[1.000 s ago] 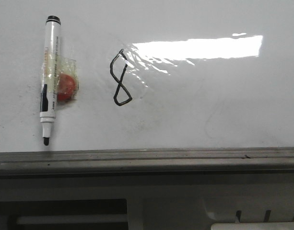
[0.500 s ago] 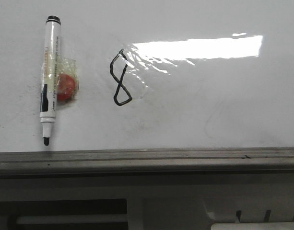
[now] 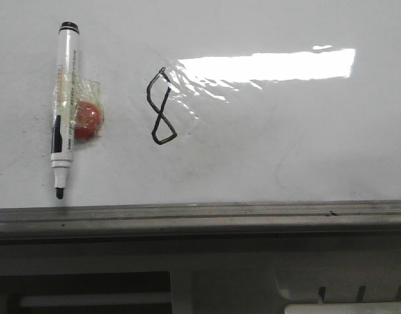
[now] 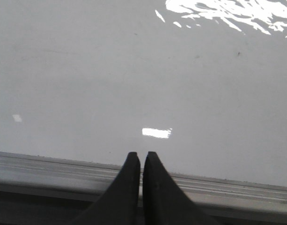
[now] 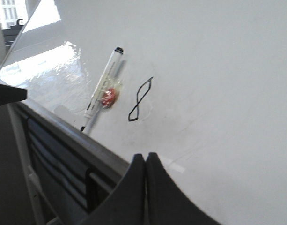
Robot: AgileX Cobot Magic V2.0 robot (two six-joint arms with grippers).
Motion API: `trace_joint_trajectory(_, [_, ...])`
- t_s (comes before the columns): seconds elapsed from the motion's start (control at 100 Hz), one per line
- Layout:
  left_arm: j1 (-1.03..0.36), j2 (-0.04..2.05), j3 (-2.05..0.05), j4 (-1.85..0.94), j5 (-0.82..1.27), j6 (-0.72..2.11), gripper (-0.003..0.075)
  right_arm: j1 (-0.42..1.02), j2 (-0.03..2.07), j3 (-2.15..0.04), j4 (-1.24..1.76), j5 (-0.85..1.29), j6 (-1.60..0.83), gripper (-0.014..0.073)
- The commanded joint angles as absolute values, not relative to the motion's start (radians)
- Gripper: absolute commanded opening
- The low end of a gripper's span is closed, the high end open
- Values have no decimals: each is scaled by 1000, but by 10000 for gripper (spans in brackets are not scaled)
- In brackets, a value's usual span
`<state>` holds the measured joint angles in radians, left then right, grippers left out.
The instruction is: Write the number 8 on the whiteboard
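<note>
A small angular number 8 point(image 3: 161, 106) in thin black line stands on the whiteboard point(image 3: 285, 150). It also shows in the right wrist view point(image 5: 140, 99). A white marker pen point(image 3: 63, 111) with a red lump taped to it lies uncapped to the left of the 8, tip toward the board's near rim. It shows in the right wrist view too point(image 5: 102, 94). My left gripper point(image 4: 142, 154) is shut and empty over the board's near rim. My right gripper point(image 5: 145, 155) is shut and empty at the rim, apart from pen and figure. Neither gripper shows in the front view.
The board's grey metal rim point(image 3: 200, 216) runs along the near edge, with a dark slotted frame point(image 3: 89, 288) below it. A wrinkled shiny patch point(image 3: 265, 69) reflects light just right of the 8. Faint grey smudges mark the board point(image 3: 292, 157).
In the front view the whole scene sits a few pixels further left than before. The pen and the 8 keep their places relative to each other.
</note>
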<state>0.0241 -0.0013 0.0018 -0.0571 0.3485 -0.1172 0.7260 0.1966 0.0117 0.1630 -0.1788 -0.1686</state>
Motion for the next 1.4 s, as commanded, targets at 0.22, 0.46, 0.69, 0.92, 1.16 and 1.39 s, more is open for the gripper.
trace_joint_trajectory(0.22, [26,-32,33,-72,320,-129,-20,398,205,25,144,-310,-174,-64])
trace_joint_trajectory(0.46, [26,-32,33,-72,320,-129,-20,122,183,25,112,-164,-174,-64])
trace_joint_trajectory(0.69, [26,-32,33,-72,320,-129,-20,-47,-7,25,112,163,-174,-64])
trace_joint_trajectory(0.92, [26,-32,33,-74,320,-129,-20,-75,-33,25,109,302,-176,-64])
trace_joint_trajectory(1.16, [26,-32,33,-74,320,-129,-20,-75,-33,25,109,302,-178,-64])
trace_joint_trajectory(1.39, [26,-32,33,-74,320,-129,-20,-75,-33,25,109,298,-178,-64])
